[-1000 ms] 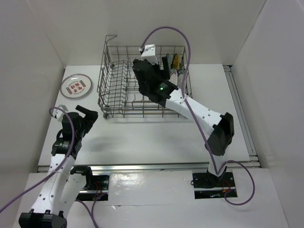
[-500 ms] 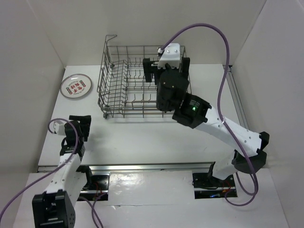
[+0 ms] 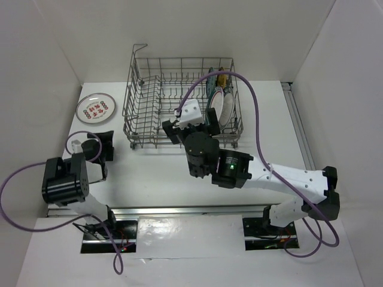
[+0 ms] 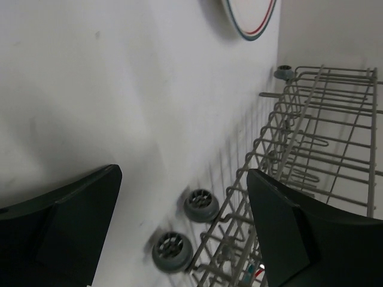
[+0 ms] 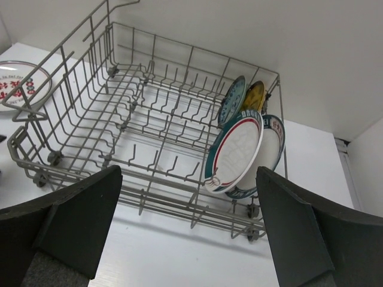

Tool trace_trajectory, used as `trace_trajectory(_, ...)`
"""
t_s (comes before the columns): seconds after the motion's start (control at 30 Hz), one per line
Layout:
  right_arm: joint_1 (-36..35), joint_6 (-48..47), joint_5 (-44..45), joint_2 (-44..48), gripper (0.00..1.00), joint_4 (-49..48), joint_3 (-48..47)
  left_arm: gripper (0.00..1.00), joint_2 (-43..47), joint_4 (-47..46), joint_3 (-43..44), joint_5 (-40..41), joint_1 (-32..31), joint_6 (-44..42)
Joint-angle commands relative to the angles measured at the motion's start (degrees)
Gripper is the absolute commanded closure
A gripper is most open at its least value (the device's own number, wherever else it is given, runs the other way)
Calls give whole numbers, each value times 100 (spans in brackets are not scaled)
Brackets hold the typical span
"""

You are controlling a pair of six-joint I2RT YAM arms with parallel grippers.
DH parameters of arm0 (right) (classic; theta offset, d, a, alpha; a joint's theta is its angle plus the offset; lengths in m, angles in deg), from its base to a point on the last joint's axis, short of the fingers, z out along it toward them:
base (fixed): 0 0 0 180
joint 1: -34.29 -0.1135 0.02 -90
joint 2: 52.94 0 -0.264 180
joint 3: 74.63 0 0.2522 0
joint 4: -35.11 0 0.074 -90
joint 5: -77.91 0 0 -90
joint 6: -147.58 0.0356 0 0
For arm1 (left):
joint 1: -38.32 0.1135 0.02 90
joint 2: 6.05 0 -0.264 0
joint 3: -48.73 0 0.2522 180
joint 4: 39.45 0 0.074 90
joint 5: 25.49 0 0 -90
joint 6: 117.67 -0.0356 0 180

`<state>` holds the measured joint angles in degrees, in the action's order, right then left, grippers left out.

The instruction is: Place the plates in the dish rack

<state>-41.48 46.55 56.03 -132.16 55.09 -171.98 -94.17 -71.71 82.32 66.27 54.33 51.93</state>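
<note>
Surface: a white table (image 3: pixel 179 173) boxed in by plain white walls.
Rack: the large grey wire dish rack (image 3: pixel 139 98) sits at the far middle of the table. Its long axis runs left to right, roughly along the table's near edge, and its tines stand upright.
Rack wheels: small grey wheels (image 4: pixel 201 204) show under its near-left corner in the left wrist view.
Plates in rack: four stand on edge at the right end, leaning, with their faces turned leftward along the rack's length.
Back pair: the teal-blue patterned plate (image 5: pixel 231 100) is just beside the yellow plate (image 5: pixel 254 97).
Front pair: the white plate with a dark blue lettered rim overlaps the white plate with a teal rim behind it.
Plate outside: the white plate with red marks (image 3: pixel 96 108) lies flat on the table, left of the rack and apart from it.
Left gripper: the left gripper (image 3: pixel 91 145) hangs near the table's left edge, between that flat plate and its base, with its fingers spread wide and empty.
Right gripper: the right gripper (image 3: pixel 190 124) hovers at the rack's near wall, facing into the rack, with its fingers spread wide around nothing.
</note>
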Motion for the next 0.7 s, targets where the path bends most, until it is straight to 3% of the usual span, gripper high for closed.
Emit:
trace_trajectory(0.0, -17, 12, -175, 214, 0, -675, 194, 0, -775, -1601, 318, -202, 34, 188)
trace_trajectory(0.1, -17, 179, -343, 214, 0, -587, 335, 0, -1374, -1455, 748, 7, 34, 188)
trace_trajectory(0.37, -17, 390, -825, 276, 0, -762, 774, 0, -1849, -602, 1619, 860, -89, 135)
trace_trajectory(0.67, -79, 523, -914, 170, 0, -403, 661, 0, -2543, 74, 2945, 1002, -89, 127)
